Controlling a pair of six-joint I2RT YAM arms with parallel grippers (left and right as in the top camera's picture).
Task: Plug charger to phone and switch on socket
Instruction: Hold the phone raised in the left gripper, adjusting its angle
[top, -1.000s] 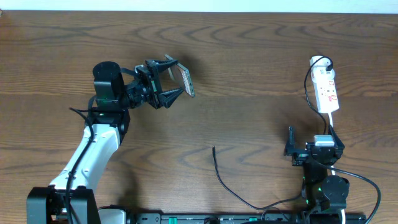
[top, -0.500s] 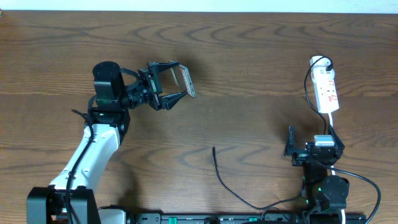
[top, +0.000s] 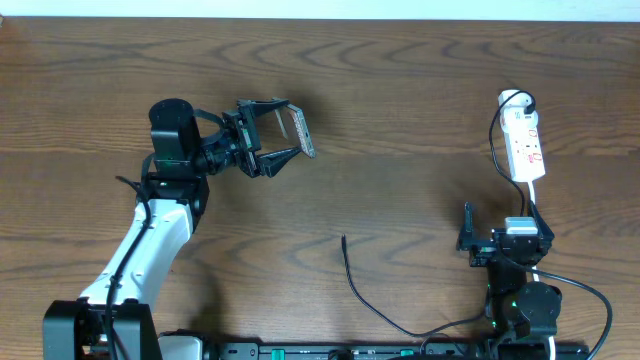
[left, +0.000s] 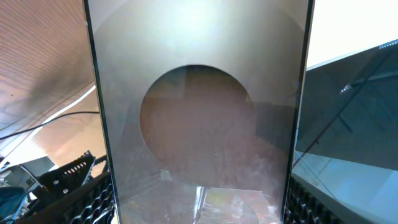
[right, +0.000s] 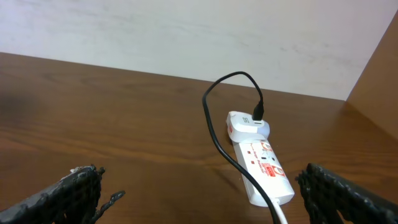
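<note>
Bearing the socket (right: 261, 168), the dark wood-grain table (right: 93, 112) meets a pale wall (right: 155, 31).

Overhead top-down, wrist views close, right shares socket (top: 524, 146)

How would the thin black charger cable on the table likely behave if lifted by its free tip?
Probably floppy: the charger lies in a loose curve on the table, so its length would likely sag and trail behind. Likely light, since it looks very thin. Its small plug tip offers little to grip, so it may slip or swivel between fingers.
</note>
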